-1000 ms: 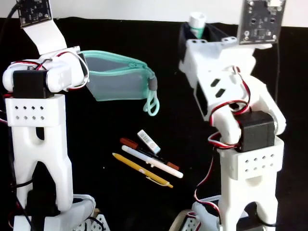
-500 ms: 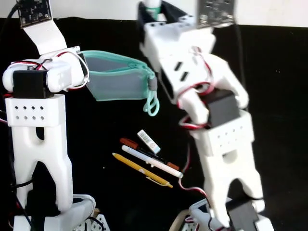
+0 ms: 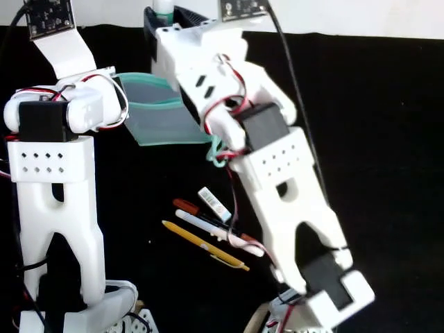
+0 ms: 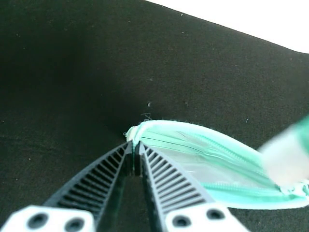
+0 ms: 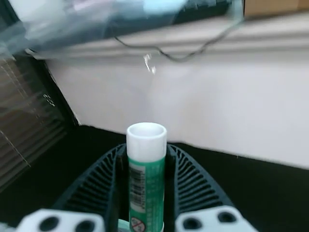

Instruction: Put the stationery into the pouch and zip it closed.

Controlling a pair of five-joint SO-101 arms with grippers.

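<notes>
We pinch one end of the teal pouch [image 4: 203, 159] in our left gripper [image 4: 135, 150] to steady it aloft, while our right gripper [image 5: 146, 153] clamps a glue stick [image 5: 146, 174] for insertion.

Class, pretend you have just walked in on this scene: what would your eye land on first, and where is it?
The mint-green pouch stands out, pinched at one end by the left claw and held up off the black table. The right claw grips an upright green glue stick with a white cap, high up near the pouch. A small cluster of pens lies on the table between the arms.
</notes>
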